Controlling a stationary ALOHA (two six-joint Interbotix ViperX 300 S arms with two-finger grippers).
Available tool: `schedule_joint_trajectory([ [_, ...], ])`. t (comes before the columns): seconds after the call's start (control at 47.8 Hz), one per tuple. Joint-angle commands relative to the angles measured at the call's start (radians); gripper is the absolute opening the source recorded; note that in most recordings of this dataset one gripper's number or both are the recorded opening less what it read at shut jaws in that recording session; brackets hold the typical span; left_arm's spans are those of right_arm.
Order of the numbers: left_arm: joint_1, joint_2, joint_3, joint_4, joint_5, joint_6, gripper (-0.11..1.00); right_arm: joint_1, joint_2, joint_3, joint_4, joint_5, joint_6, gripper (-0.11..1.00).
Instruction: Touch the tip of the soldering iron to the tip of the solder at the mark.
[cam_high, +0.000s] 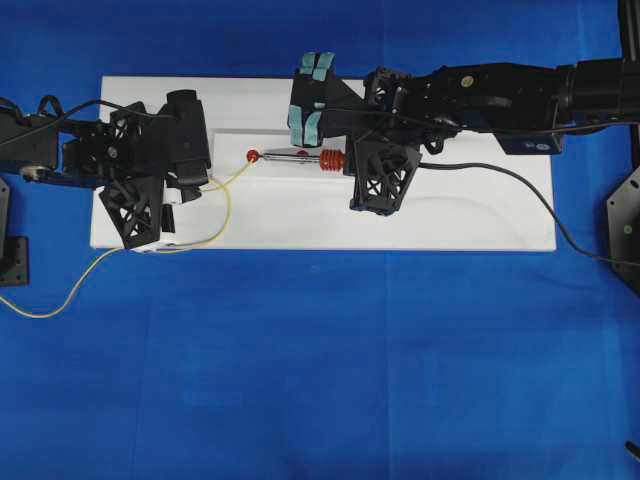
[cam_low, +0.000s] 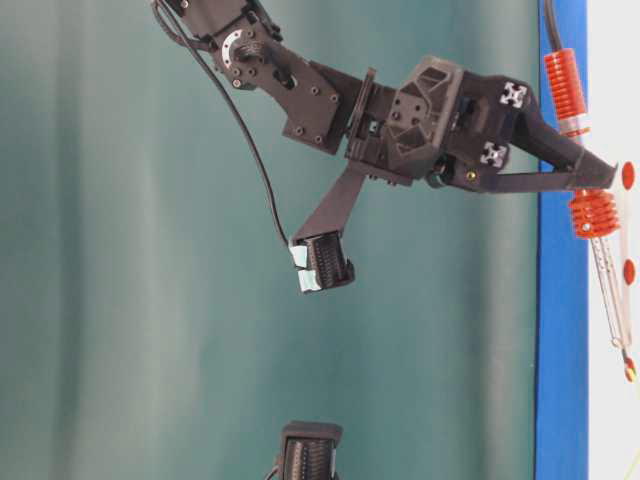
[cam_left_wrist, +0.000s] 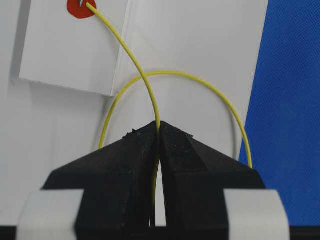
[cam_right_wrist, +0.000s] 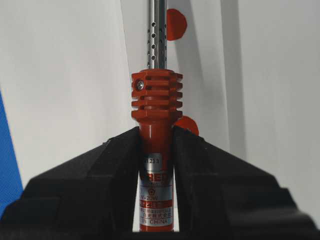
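Note:
The yellow solder (cam_high: 228, 205) (cam_left_wrist: 135, 62) loops over the white board. My left gripper (cam_high: 200, 187) (cam_left_wrist: 159, 125) is shut on it. The wire's tip lies on the red mark (cam_high: 253, 156) (cam_left_wrist: 79, 9) (cam_low: 630, 372). My right gripper (cam_high: 347, 160) (cam_right_wrist: 156, 131) (cam_low: 600, 180) is shut on the red body of the soldering iron (cam_high: 300, 158) (cam_right_wrist: 156, 100) (cam_low: 595, 215). Its metal shaft points left along the raised strip, and its tip reaches the mark's right edge. There it meets the solder's tip, or sits very close to it.
The white board (cam_high: 450, 220) lies on blue cloth (cam_high: 320, 370). Two more red dots (cam_right_wrist: 175, 24) (cam_right_wrist: 189, 125) sit on the raised strip (cam_left_wrist: 65, 55) under the iron. The iron's black cord (cam_high: 500, 180) trails off right. The solder's tail (cam_high: 60, 295) runs off the board to the left.

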Motion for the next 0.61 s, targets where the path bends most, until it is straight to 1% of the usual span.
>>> schedule_joint_trajectory([
  [0.0,-0.002,-0.009,-0.021,0.002,-0.003,0.0,0.0,-0.002,-0.014,-0.025,-0.003,-0.003,-0.002,0.06],
  [0.586,-0.002,-0.011,-0.028,0.002,-0.003,0.002,0.0,0.0,-0.014,-0.025,-0.003,-0.003,-0.003,0.06],
])
